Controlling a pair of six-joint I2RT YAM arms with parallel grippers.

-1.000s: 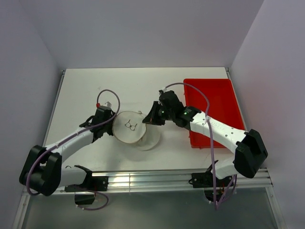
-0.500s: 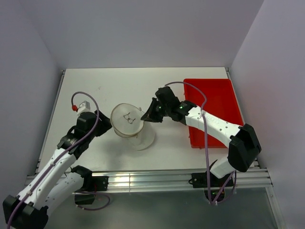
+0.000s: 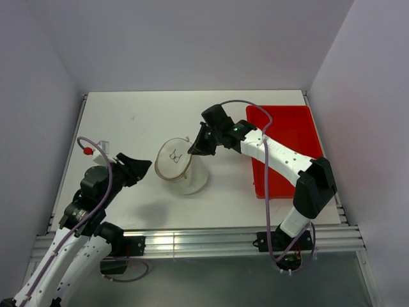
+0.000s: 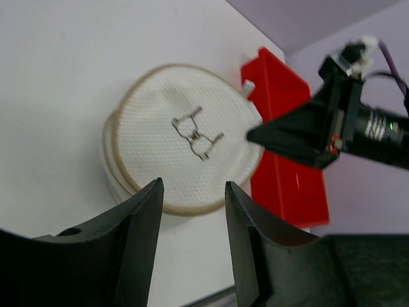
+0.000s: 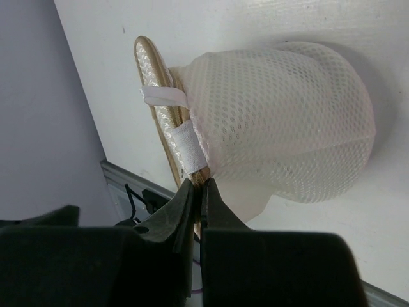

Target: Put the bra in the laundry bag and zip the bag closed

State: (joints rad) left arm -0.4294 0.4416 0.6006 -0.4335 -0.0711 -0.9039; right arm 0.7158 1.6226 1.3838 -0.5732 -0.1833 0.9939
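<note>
Laundry bag (image 3: pixel 176 163) near the middle of the table (image 3: pixel 128 121), slightly toward the near edge. Cream mesh, dome-shaped, with the rounded body resting on the tabletop. Round printed face tipped up and turned toward the left, with the small dark printed outline (image 3: pixel 174 155) on it, also plain from the left wrist (image 4: pixel 197 132). Gold-toned rim around that face, seen edge-on from the right wrist, mesh body (image 5: pixel 281 121) bulging behind it. White tab (image 5: pixel 190 148) wrapped over the rim just past the fingertips there.

Right gripper (image 3: pixel 193 148) at the far right edge of the raised face, jaws pinched together on the bag's rim (image 5: pixel 197 185), no gap between them.

Left gripper (image 3: pixel 137 167) to the left of the bag, apart from it and touching nothing, pointed toward the printed face. Jaws part open, with the bag (image 4: pixel 185 137) framed between the two fingers in the left wrist view (image 4: pixel 192 187).

Red tray (image 3: pixel 287 128) at the right side of the table, beyond the right arm, near the bag but not touching it; one end (image 4: pixel 281 185) visible past the bag from the left wrist.
</note>
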